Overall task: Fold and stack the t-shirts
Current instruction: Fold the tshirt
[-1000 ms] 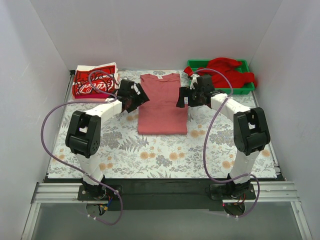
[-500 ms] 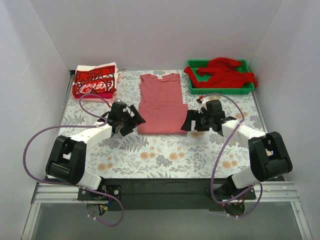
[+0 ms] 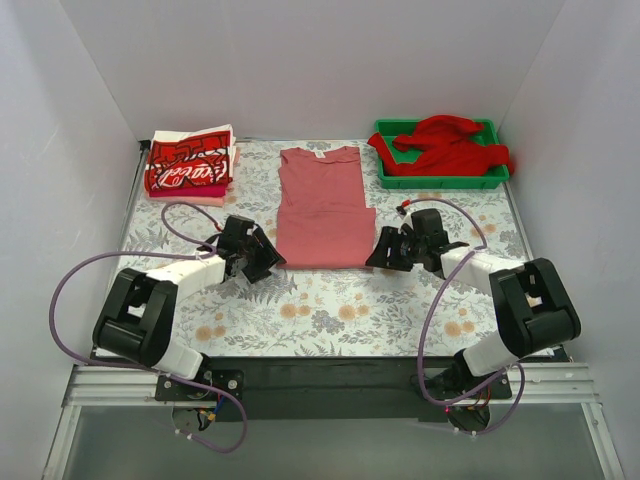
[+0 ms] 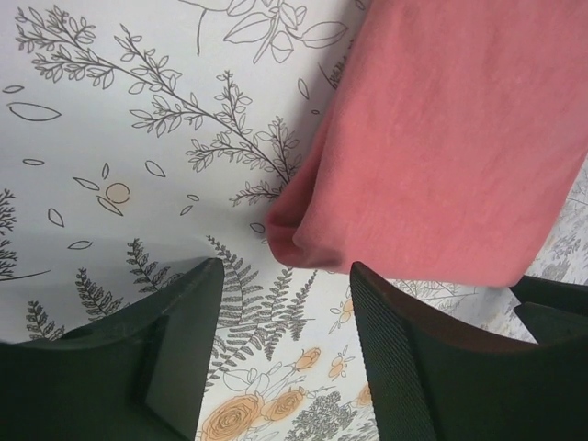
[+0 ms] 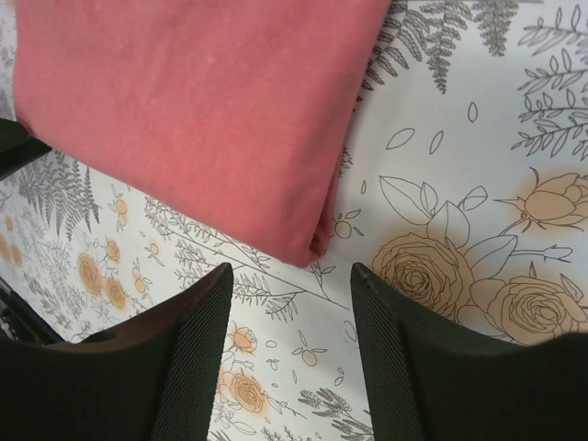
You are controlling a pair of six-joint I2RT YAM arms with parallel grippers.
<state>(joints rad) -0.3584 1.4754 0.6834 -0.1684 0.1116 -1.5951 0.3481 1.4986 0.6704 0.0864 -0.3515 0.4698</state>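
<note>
Two robot arms reach low over a flower-printed desk (image 3: 330, 300), each lined up on one near corner of a salmon-pink t-shirt (image 3: 325, 205). The shirt lies flat at the centre, narrowed to a long rectangle with its collar pointing away. The left end effector (image 3: 258, 256) has its fingers spread apart, and the left corner of the near folded edge sits just ahead of the gap, ungripped. The right end effector (image 3: 388, 250) is likewise parted, with the right corner of the near folded edge just ahead of its fingers and nothing held. This matched pose at both ends of the near folded edge suggests the arms are preparing to pinch the corners together and drag the whole shirt toward the robot. The folded red-and-white printed t-shirts (image 3: 190, 165) are stacked at the far left, probably where the finished fold will go. A bright red t-shirt (image 3: 445, 145) lies crumpled in the green tray (image 3: 440, 182) at the far right, apparently waiting its turn.
</note>
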